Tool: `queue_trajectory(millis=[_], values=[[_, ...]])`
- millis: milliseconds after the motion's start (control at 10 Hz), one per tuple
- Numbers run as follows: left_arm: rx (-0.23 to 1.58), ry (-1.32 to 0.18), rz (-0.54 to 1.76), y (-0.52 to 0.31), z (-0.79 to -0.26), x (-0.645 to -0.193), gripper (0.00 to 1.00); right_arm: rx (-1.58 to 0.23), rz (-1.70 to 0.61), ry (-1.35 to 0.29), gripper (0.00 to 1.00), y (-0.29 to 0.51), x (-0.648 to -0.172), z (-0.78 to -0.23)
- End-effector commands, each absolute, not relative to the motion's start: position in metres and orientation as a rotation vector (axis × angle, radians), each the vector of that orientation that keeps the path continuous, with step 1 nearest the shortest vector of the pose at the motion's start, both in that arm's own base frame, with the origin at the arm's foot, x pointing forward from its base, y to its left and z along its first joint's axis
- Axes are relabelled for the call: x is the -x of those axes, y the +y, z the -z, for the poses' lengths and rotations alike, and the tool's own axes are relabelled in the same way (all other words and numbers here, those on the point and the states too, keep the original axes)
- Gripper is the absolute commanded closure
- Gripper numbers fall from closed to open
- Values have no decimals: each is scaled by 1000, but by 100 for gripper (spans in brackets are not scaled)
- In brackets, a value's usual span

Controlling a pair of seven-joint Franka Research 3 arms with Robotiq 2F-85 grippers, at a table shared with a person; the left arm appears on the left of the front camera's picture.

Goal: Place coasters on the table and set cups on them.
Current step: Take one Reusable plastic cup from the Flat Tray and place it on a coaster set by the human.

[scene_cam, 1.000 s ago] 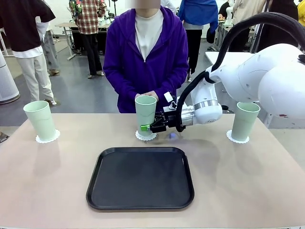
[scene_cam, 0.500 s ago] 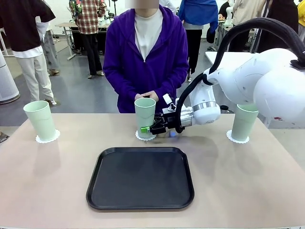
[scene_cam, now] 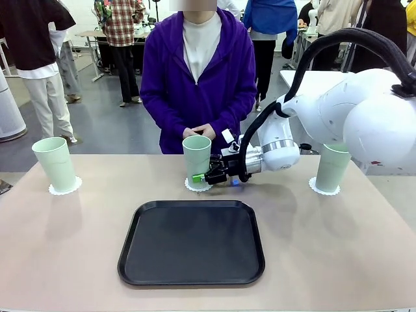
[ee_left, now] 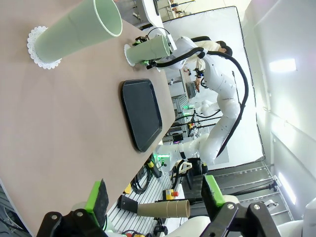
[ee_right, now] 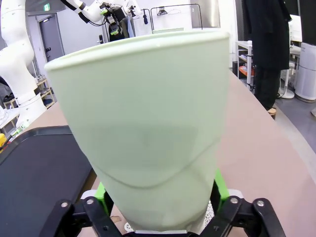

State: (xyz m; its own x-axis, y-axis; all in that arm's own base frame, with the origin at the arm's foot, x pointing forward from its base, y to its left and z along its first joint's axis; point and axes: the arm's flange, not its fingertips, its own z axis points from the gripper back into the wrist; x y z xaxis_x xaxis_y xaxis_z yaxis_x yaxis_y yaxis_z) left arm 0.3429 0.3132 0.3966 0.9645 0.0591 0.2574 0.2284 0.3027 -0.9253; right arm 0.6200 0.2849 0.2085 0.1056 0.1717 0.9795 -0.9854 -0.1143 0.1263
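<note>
On middle coaster (scene_cam: 198,186), gripper-flanked cup (scene_cam: 196,160)

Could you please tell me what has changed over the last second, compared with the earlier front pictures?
The right gripper has lowered the middle cup slightly onto its coaster, and its jaws look to be starting to open around the cup's base. The left cup, the right cup, their coasters, the black tray and the person's clasped hands stayed as they were.
</note>
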Motion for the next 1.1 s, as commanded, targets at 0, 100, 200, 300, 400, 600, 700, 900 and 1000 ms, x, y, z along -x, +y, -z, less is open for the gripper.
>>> queue_trajectory(millis=[0, 100, 200, 300, 400, 600, 700, 900, 1000], values=[[1259, -266, 113, 314, -398, -342, 0, -1238, -1304, -924, 0, 288, -629, -208], [1259, -266, 113, 314, -398, -342, 0, -1239, -1302, -920, 0, 288, -629, -208], [1259, -266, 113, 314, -398, -342, 0, -1239, -1301, -917, 0, 288, -629, -208], [1259, -266, 113, 314, -398, -342, 0, -1246, -1304, -912, 0, 288, -630, -209], [1259, -266, 113, 314, -398, -342, 0, -1262, -1303, -897, 0, 287, -631, -210], [1259, -266, 113, 314, -398, -342, 0, -1281, -1302, -872, 0, 286, -631, -210], [1259, -266, 113, 314, -398, -342, 0, -1282, -1305, -869, 0, 285, -632, -210], [1259, -266, 113, 314, -398, -342, 0, -1272, -1306, -872, 0, 281, -634, -213], [1259, -266, 113, 314, -398, -342, 0, -1269, -1302, -882, 0, 277, -636, -214]])
